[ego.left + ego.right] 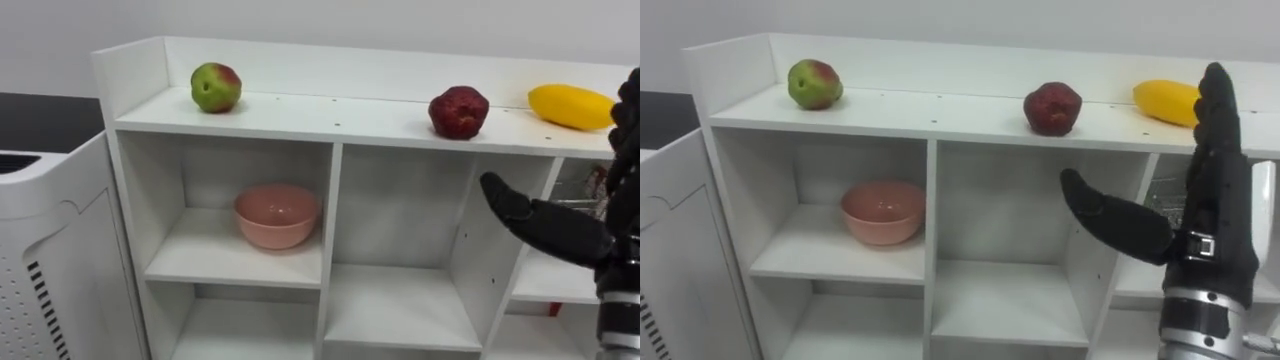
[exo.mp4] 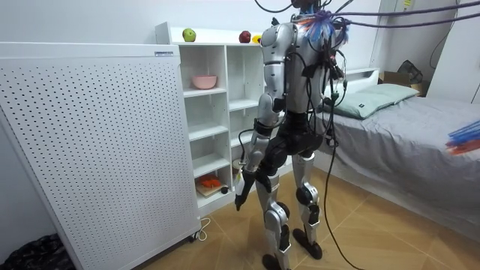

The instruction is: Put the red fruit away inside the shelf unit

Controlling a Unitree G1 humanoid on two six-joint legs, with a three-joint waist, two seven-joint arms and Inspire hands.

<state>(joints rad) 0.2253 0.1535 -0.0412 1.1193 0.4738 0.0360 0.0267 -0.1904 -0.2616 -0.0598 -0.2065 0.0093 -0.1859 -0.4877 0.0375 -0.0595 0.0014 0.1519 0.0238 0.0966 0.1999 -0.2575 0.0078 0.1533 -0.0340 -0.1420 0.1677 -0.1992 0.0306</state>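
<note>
— Up on the top board of the closet (image 1: 330, 118), toward its left end: a green-and-red apple (image 1: 215, 87), upright, on its own.

— And further along that board?

— Right of the middle, close to the front edge: a dark red fruit (image 1: 459, 111). Near the right end: a yellow fruit (image 1: 571, 106), lying lengthwise. All three well apart from one another, none held.

— Below the board?

— Upper left compartment: a pink bowl (image 1: 277, 215), right way up, toward the right of its shelf. Lower down, in the room view, something orange (image 2: 210, 181) on a low shelf; too small to name.

— Hands?

— Right hand (image 1: 1215, 215) raised before the right part of the closet. Fingers straight and pointing up, thumb stretched out toward the left, nothing in it. Fingertips seen just beside the yellow fruit; touching it or not, cannot tell.

— And the other?

— Left hand (image 2: 241, 193) hanging low beside the thigh in the room view. Spread or curled, cannot tell from there.

— Surroundings?

— Standing upright, close before the closet and facing it. White perforated panel (image 2: 97, 142) at the room view's left, up against the closet's side. Bed (image 2: 405, 127) with a grey cover behind, at the room view's right.
</note>
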